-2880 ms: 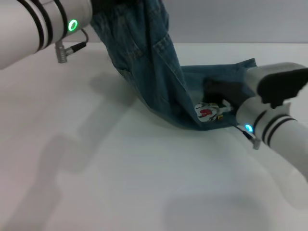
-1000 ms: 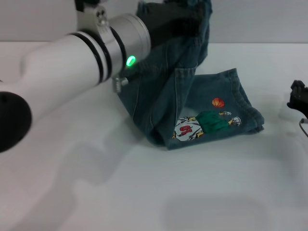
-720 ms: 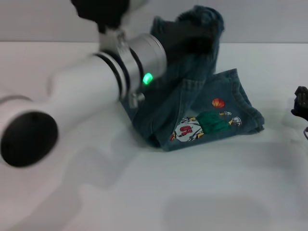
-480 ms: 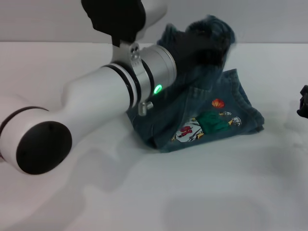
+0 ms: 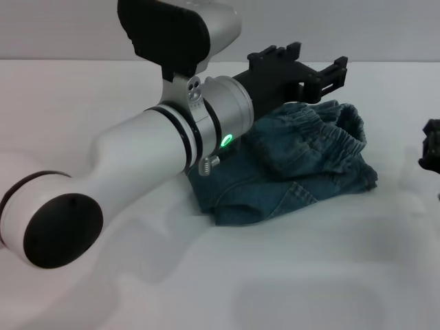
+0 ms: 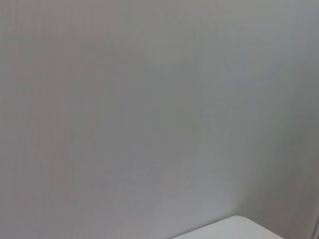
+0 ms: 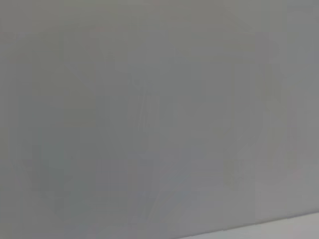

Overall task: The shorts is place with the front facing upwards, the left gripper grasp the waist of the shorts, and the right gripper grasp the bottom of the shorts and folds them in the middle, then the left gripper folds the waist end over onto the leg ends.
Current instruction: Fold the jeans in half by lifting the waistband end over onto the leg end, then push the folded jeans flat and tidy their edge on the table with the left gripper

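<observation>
The shorts (image 5: 275,182) lie folded in a compact bundle on the white table (image 5: 289,275), right of centre in the head view. The waist of the shorts (image 5: 323,134), a ruffled elastic band, rests on top toward the right, covering the leg ends. A patch pocket (image 5: 292,196) faces up near the front. My left gripper (image 5: 317,69) hovers well above the bundle, open and holding nothing. Its silver arm (image 5: 172,144) with the green light stretches in from the left. Only a black piece of my right gripper (image 5: 432,146) shows at the right edge, away from the denim.
Both wrist views show only a plain grey wall; a corner of the table (image 6: 234,229) peeks in at the left wrist view's edge. The left arm's thick elbow (image 5: 55,220) fills the near left of the table.
The left gripper carried the waist over to the right, let it go and opened. The waist now lies on the leg ends and hides the cartoon print. The right gripper moved away to the right edge.
</observation>
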